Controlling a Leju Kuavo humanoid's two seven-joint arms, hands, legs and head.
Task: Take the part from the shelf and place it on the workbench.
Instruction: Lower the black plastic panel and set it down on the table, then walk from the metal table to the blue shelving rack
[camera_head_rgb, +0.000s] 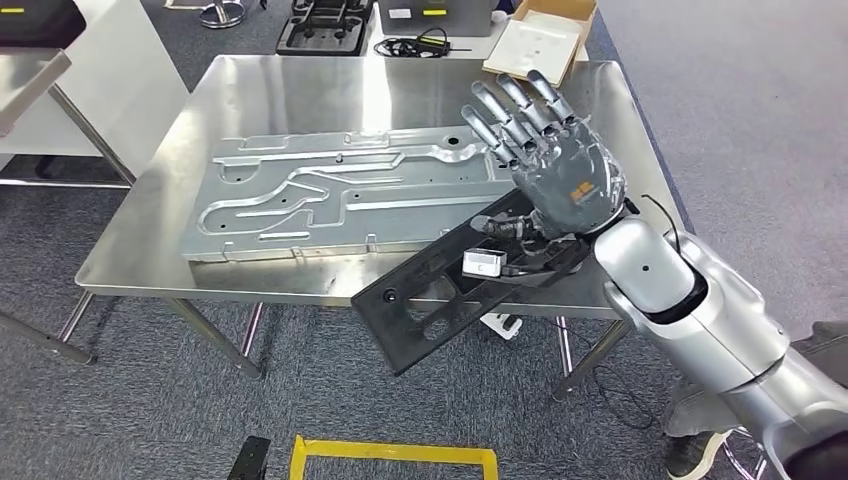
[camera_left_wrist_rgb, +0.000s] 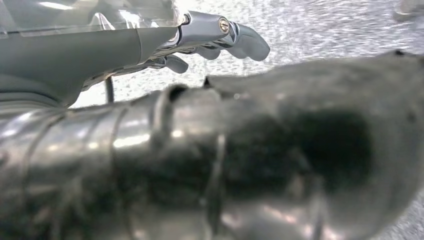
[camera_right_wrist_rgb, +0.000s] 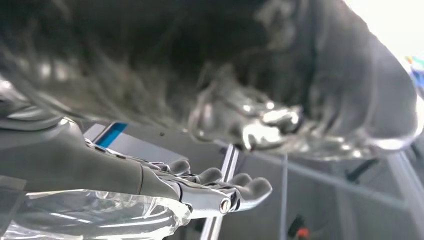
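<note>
At workbench (camera_head_rgb: 150, 250) front edge: black part (camera_head_rgb: 440, 295) lay half overhanging, placement seemingly unfinished; right hand (camera_head_rgb: 555, 165) above it, fingers spread, empty; left hand's (camera_left_wrist_rgb: 220, 37) state unclear.

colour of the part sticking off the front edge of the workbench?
Black. The part lies tilted, overhanging the steel workbench; head view shows it best.

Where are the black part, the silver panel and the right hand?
black part (camera_head_rgb: 420, 300), head view, flat middle overhanging the table edge
silver panel (camera_head_rgb: 330, 195), head view, embossed centre
right hand (camera_head_rgb: 565, 170), head view, back of palm
</note>
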